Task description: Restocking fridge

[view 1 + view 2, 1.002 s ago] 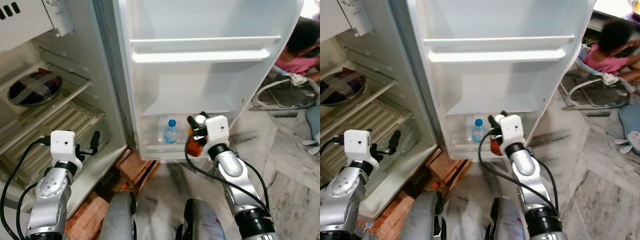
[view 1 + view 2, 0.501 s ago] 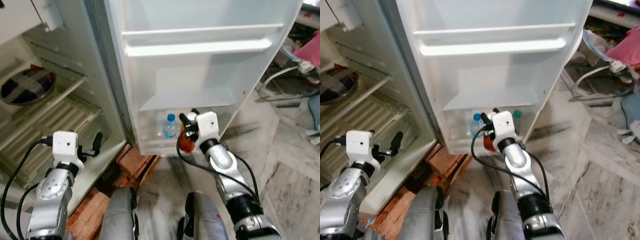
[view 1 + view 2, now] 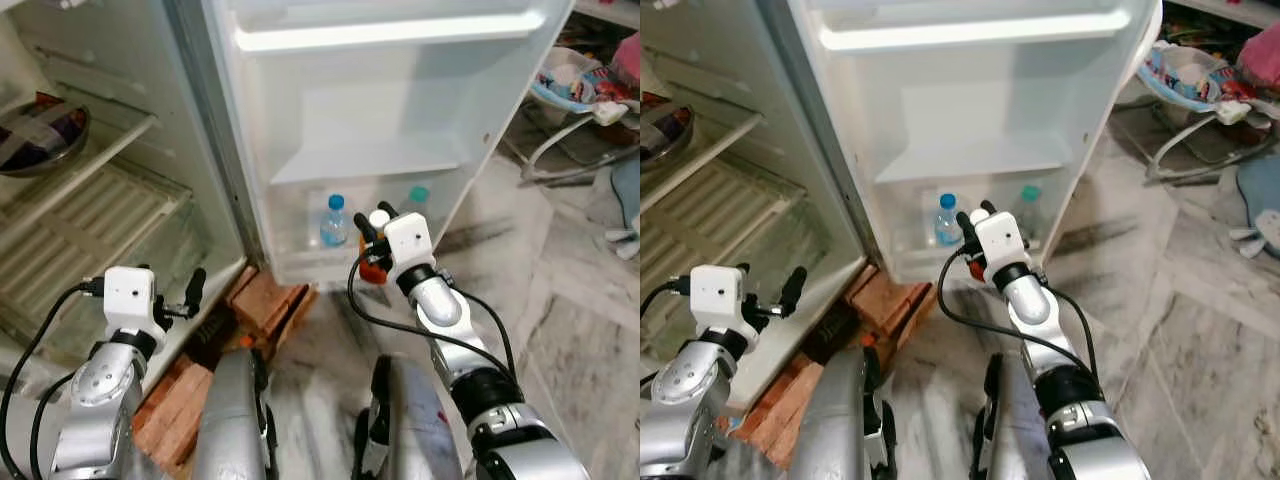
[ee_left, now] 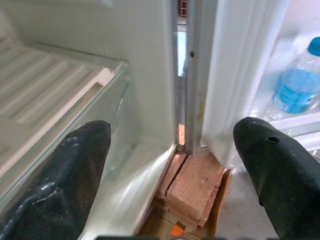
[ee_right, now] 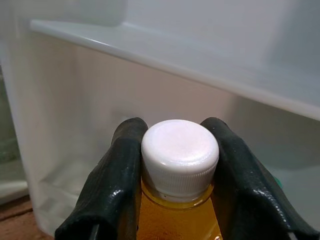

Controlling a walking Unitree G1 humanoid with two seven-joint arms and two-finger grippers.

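1. Ahead of the robot stands the open white fridge [image 3: 130,150], its cabinet cut off at the upper left edge of the head views, so only the lower shelves show.
2. Swung wide beside it is the white fridge door [image 3: 400,90], whose top is cut off too; a white door shelf rail [image 3: 390,30] crosses it high up, and a translucent lower door bin [image 3: 970,235] sits at its foot.
3. Under the cabinet's front corner lie reddish bricks [image 3: 265,305] on the grey marbled floor [image 3: 580,300].
4. On a clear shelf inside the cabinet rests a round steel bowl [image 3: 40,135] with something dark in it, only partly in frame; what it holds cannot be made out.
5. Behind the bin's cloudy wall stand a clear water bottle with a blue cap and blue label [image 3: 334,222] and a second bottle with a green cap [image 3: 418,196]; the second one's body is too hazy to describe.
6. At the far right, past the door, a baby bouncer seat with a pale frame [image 3: 1200,90] is partly cut off.
7. The right end effector [image 3: 372,222] is just in front of the lower bin, its two black fingers [image 5: 120,165] closed against the neck of an orange-filled bottle with a white cap [image 5: 180,155]; the bottle's lower body is partly hidden by the wrist in the head views.
8. The left end effector [image 4: 175,165] hangs low near the cabinet's bottom corner, fingers spread wide with nothing between them.
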